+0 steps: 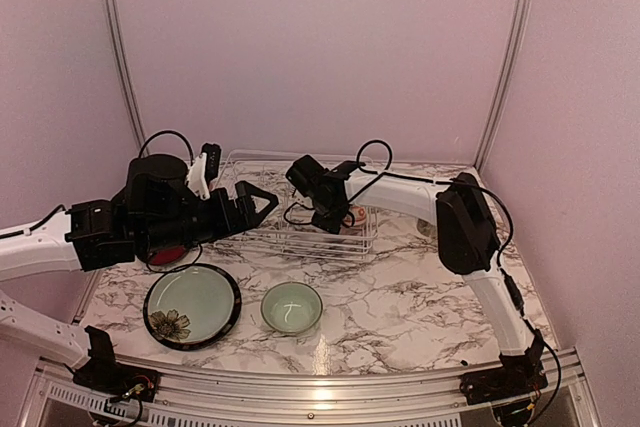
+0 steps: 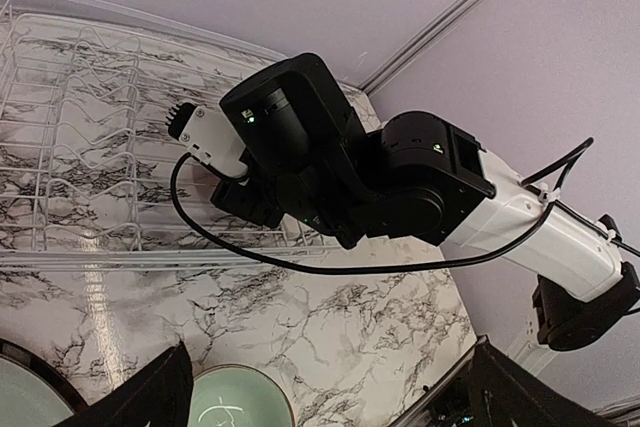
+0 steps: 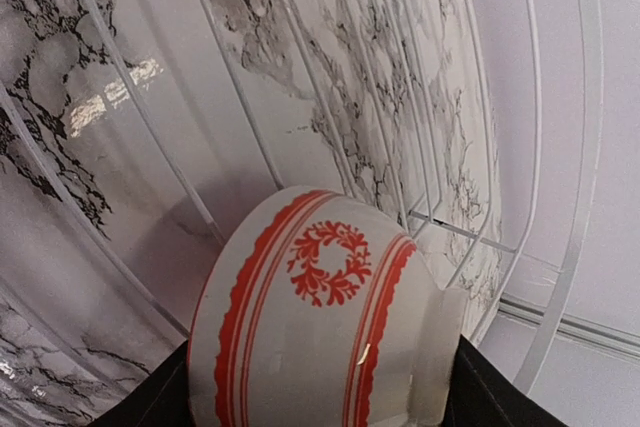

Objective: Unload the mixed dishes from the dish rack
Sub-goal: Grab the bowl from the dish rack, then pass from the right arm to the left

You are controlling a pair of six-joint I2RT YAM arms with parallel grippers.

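Right gripper (image 3: 320,399): clamped on the red-white patterned bowl (image 3: 320,317), one dark finger against each flank. The bowl lies on its side inside the dish rack (image 2: 100,137), toward the right end. It is cream with a red scalloped band, thin stripes and a wreath motif.

Left gripper (image 2: 320,397): jaws spread wide, holding nothing, at the rack's left end.

On the marble table (image 1: 400,297), in front of the rack: green flowered plate (image 1: 192,305) and pale green bowl (image 1: 292,307), near each other and not touching.

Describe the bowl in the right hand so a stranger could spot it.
Find the white wire dish rack at the back of the marble table. At its right end, between the right hand's fingers, sits a white bowl. Its red stripes and red wreath set it apart from the pale green bowl and plate out front.
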